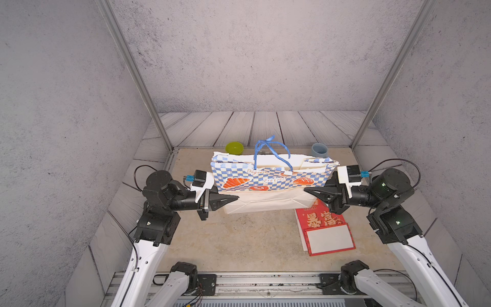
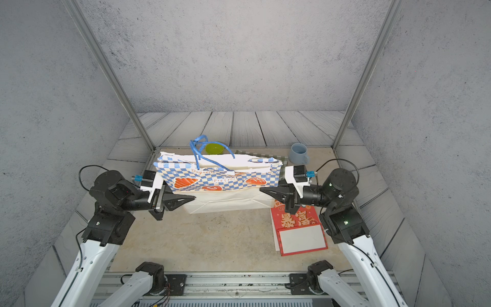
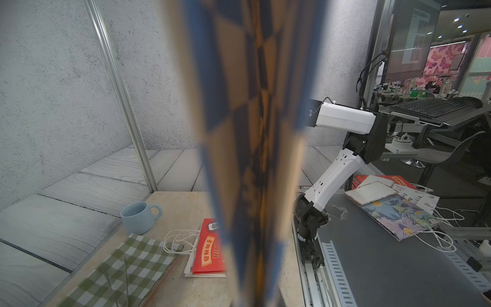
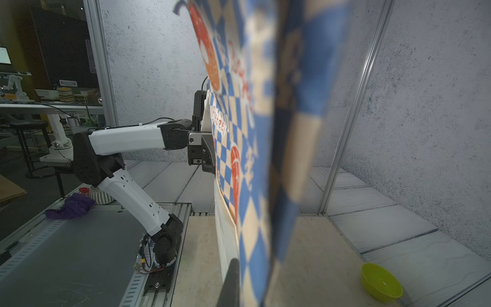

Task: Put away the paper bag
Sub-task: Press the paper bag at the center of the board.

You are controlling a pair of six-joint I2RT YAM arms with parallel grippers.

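Observation:
The paper bag is held up in the air over mid-table in both top views, blue and cream checked, with bread pictures, blue handles and a white folded base. My left gripper pinches its lower left side edge, jaws shut on it. My right gripper is shut on the lower right side edge. In the left wrist view the paper bag is a blurred band running down to the jaws, whose fingers do not show. The right wrist view shows the paper bag with one dark finger flat against it.
A green bowl and a blue-grey mug stand behind the bag at the table's far edge. A flat red bag lies front right, under the right gripper. A flat green-checked bag lies near the mug. Metal posts stand at the far corners.

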